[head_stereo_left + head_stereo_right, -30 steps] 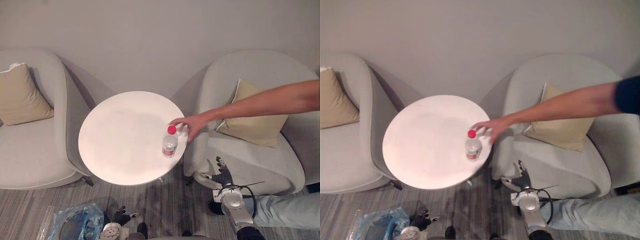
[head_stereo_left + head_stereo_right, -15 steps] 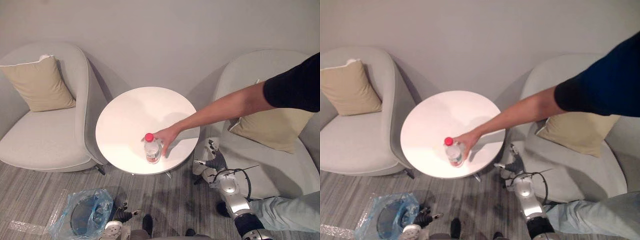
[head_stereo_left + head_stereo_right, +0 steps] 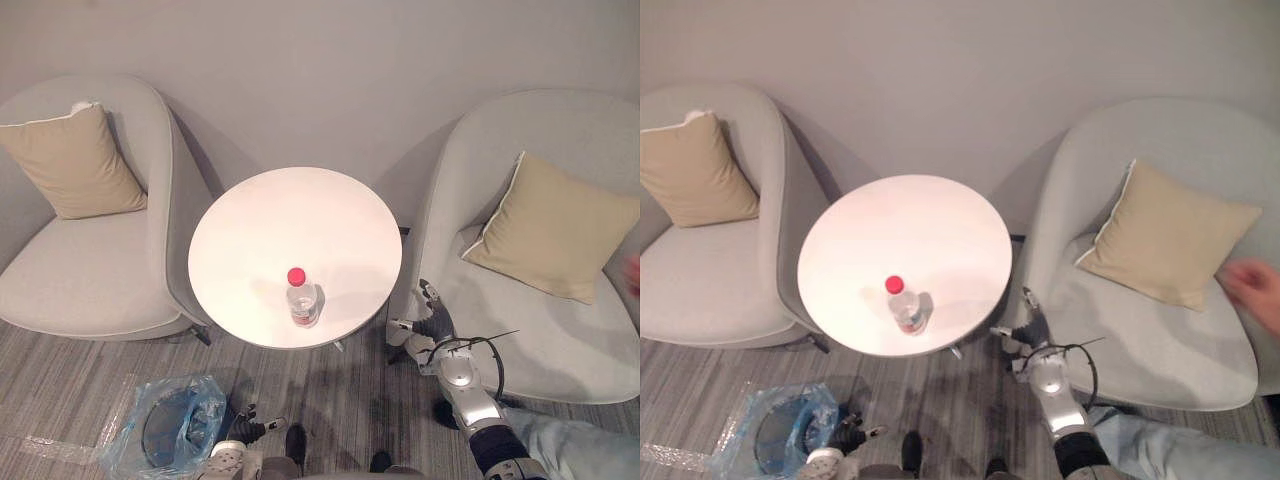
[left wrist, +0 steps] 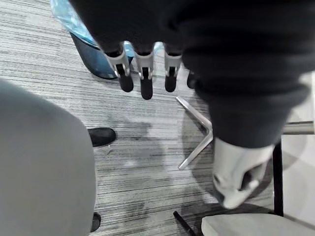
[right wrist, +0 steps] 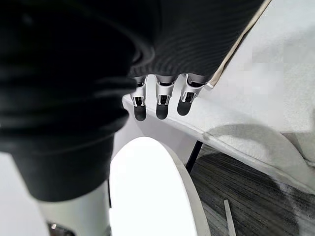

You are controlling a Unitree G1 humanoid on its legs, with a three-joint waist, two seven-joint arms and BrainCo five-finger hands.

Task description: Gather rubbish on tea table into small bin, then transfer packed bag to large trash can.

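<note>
A clear plastic bottle (image 3: 302, 299) with a red cap stands upright on the round white tea table (image 3: 290, 225), near its front edge. The small bin (image 3: 160, 438), lined with a blue bag, sits on the floor at the lower left. My left hand (image 3: 243, 431) hangs low beside the bin, its fingers (image 4: 142, 76) straight and holding nothing. My right hand (image 3: 429, 327) hovers by the table's right edge, a little above the tabletop's height, with its fingers (image 5: 160, 102) relaxed and empty. Neither hand touches the bottle.
A grey armchair (image 3: 70, 280) with a tan cushion (image 3: 70, 160) stands to the left of the table. Another armchair (image 3: 540, 340) with a cushion (image 3: 552, 225) is on the right. A person's hand (image 3: 1252, 288) shows at the far right and their leg (image 3: 580, 455) at the lower right.
The person moved the bottle from the table's right edge to its front, let go and drew the arm back to the right. The camera view shifted. My hands stayed low.
</note>
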